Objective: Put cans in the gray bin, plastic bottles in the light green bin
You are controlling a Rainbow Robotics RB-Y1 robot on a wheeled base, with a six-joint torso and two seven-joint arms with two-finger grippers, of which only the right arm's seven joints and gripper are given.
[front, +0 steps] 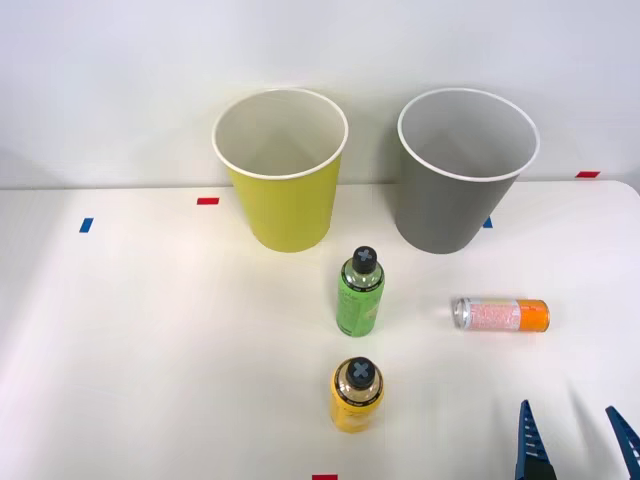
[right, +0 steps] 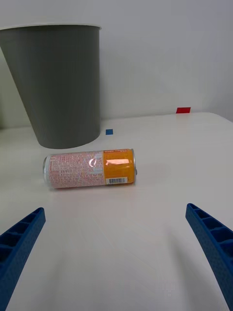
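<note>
White bench [front: 150, 350]: pale pink slim metal can with orange end [front: 501, 315] lies on its side near right edge, before large gray tapered bin [front: 462, 185]. Right hand [front: 578, 440] empty, fingers apart, near front edge.

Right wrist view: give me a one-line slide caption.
Open right gripper faces the pink-and-orange can lying on its side on the white table before the gray bin.

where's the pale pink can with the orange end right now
In the front view the slim pale pink metal can with the orange end lies on its side on the white table's right half, in front of the large gray tapered bin and right of the upright green plastic bottle.
</note>
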